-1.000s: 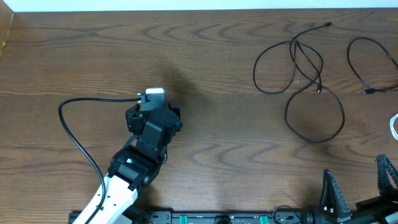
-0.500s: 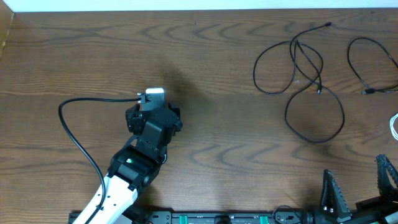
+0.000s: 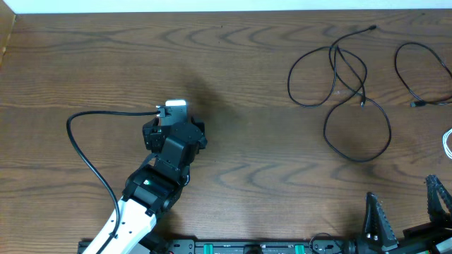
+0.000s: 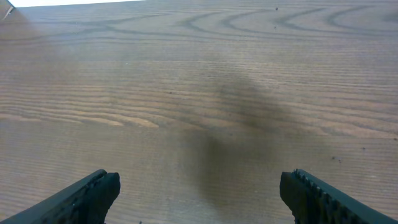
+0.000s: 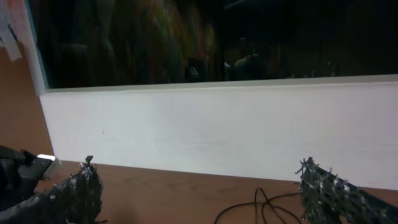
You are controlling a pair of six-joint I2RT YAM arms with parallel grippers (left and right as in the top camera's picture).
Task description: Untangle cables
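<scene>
Black cables (image 3: pixel 340 77) lie in overlapping loops at the table's far right, one plug end (image 3: pixel 372 28) pointing to the back. A second black cable (image 3: pixel 413 70) curves beside them near the right edge, and a bit of white cable (image 3: pixel 448 143) shows at that edge. My left gripper (image 4: pixel 199 190) hangs open over bare wood at centre left, far from the cables, nothing between its fingers. My right gripper (image 3: pixel 404 201) is open at the front right, short of the loops. The right wrist view shows the cable loops (image 5: pixel 264 208) low between its fingers.
The left arm (image 3: pixel 166 159) reaches in from the front edge, its own thick black cord (image 3: pixel 78 144) arcing to the left above the table. A white wall (image 5: pixel 217 124) borders the table's back edge. The wooden table (image 3: pixel 240 106) spans the middle.
</scene>
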